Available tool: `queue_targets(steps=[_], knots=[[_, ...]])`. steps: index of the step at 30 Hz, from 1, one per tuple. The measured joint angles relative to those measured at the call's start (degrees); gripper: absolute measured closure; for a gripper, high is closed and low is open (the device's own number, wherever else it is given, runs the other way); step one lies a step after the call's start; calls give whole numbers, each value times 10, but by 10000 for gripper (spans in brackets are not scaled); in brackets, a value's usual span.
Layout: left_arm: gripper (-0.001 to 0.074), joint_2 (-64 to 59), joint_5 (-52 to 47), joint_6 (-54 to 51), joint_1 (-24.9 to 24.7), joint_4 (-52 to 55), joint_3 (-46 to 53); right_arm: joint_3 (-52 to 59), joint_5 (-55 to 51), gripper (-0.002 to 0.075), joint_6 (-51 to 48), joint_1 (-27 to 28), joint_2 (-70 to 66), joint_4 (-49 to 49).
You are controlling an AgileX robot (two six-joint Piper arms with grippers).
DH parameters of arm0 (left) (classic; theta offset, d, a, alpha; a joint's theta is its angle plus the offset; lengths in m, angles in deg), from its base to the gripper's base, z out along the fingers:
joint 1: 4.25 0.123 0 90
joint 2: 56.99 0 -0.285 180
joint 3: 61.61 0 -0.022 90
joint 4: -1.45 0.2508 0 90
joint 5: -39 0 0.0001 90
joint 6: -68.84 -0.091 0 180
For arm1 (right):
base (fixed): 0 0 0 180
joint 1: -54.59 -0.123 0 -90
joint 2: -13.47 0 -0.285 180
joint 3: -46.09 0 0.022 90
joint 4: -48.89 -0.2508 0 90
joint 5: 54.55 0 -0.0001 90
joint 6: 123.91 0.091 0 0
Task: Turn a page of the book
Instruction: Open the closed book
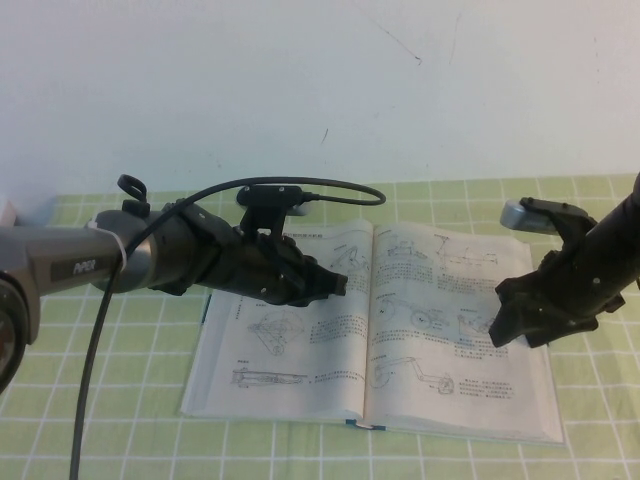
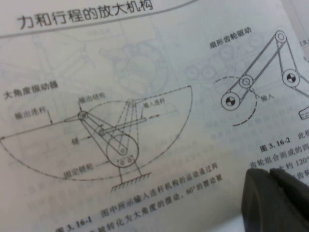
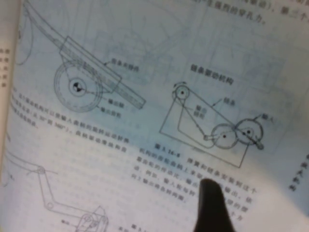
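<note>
The book (image 1: 375, 330) lies open and flat on the counter (image 1: 120, 400), and both arms are over it. The left gripper (image 1: 335, 283) hovers low above the left-hand leaf, near the spine; its wrist view shows two dark tips side by side with barely a slit between them, so the jaws look together, holding nothing. The right gripper (image 1: 505, 325) hangs over the right-hand page (image 1: 455, 330), close to its outer half; only one dark tip pokes into its wrist view, so I cannot tell whether those jaws are apart or together. Just ahead of that tip sits the chain-drive drawing, paper flat, no corner lifted yet. The risks from here: press down too hard and the tip drags or creases the thin paper; pinch too deep and several leaves come up together; slide without grip and the page simply stays put. The left arm, so close to the spine, could also block a leaf swinging over. Hidden: the right arm covers the page's outer edge, and whether either tip actually touches paper is unclear.
</note>
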Motion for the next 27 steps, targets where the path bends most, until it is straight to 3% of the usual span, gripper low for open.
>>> queue_targets(steps=[10, 18, 27], knots=[[739, 0, 0, 0, 0, 1, 0, -30, -24, 311, -18, -2, -7, -29], [739, 0, 0, 0, 0, 1, 0, -52, -71, 311, 56, -2, -7, 107], [739, 0, 3, 0, 0, 2, 0, -52, -67, 310, 13, 1, -31, 22]])
